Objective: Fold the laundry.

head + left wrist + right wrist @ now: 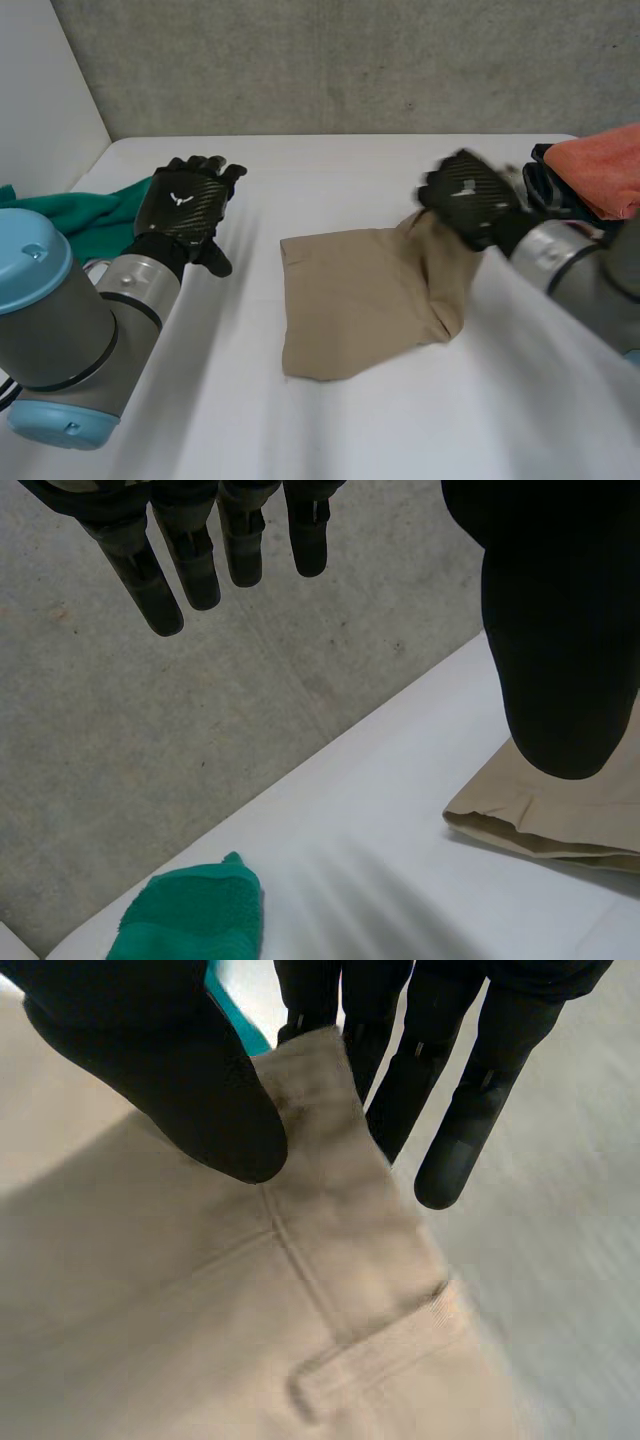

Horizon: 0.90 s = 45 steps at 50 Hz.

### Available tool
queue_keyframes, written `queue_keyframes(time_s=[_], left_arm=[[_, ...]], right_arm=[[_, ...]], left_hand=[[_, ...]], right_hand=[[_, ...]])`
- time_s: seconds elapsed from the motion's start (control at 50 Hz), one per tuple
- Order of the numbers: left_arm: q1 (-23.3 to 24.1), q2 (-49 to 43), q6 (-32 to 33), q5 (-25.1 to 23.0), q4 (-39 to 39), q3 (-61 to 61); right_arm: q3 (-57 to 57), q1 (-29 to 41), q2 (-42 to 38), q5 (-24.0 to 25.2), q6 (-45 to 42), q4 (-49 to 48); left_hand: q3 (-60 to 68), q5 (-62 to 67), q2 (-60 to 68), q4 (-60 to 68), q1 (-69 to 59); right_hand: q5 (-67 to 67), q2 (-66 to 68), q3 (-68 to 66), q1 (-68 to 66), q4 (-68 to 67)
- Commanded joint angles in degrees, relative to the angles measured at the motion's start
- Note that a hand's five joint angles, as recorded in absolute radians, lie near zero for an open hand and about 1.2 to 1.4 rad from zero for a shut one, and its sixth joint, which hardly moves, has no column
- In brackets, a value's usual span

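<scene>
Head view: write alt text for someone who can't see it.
The robot's right hand pinches the far right corner of a tan fabric garment, raised off the white table. Its left hand hangs open beside a green terry towel; an orange cloth lies at the table's right end.

Head cam: high behind both arms, looking down the white table (330, 430) to grey concrete wall (350, 60). Left wrist cam sits well above it, shares crumpled green cloth (85, 212) and flat beige garment (360, 300). Right wrist cam: close on garment.
</scene>
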State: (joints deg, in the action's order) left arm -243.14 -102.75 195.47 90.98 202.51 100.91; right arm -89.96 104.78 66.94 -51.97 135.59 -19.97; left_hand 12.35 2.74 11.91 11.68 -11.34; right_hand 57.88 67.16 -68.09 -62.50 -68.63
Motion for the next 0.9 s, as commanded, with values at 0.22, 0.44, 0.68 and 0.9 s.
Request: queue_keyframes(time_s=[0.22, 0.44, 0.68, 0.9], left_arm=[[-0.05, 0.70, -3.24, 0.07, 0.52, -0.54], [2.58, -2.10, -7.29, 1.30, -2.55, -14.86], [16.82, -24.06, -10.80, 11.14, -19.34, -36.92], [17.97, -33.40, -11.42, 19.41, -25.75, -37.72]], right_arm=[[0.75, 18.53, -8.32, 1.96, -2.00, 4.33], [1.98, 14.41, 1.61, -10.86, 34.37, 5.11], [16.30, 4.99, -5.67, -15.00, 37.92, 24.71], [24.57, 4.99, -20.53, -10.87, 28.08, 30.87]], left_hand=[[-2.35, -2.74, -1.91, -1.68, 1.34], [-1.13, -1.52, -0.69, -0.46, 0.12], [-0.79, -1.18, -0.35, -0.12, -0.22], [-0.96, -1.35, -0.52, -0.29, -0.05]], right_hand=[[-49.15, -48.43, 49.37, 43.77, 49.90], [-57.88, -57.16, 58.09, 52.50, 58.63], [-57.88, -57.16, 58.09, 52.50, 58.63], [-57.88, -57.16, 58.09, 52.50, 58.63]])
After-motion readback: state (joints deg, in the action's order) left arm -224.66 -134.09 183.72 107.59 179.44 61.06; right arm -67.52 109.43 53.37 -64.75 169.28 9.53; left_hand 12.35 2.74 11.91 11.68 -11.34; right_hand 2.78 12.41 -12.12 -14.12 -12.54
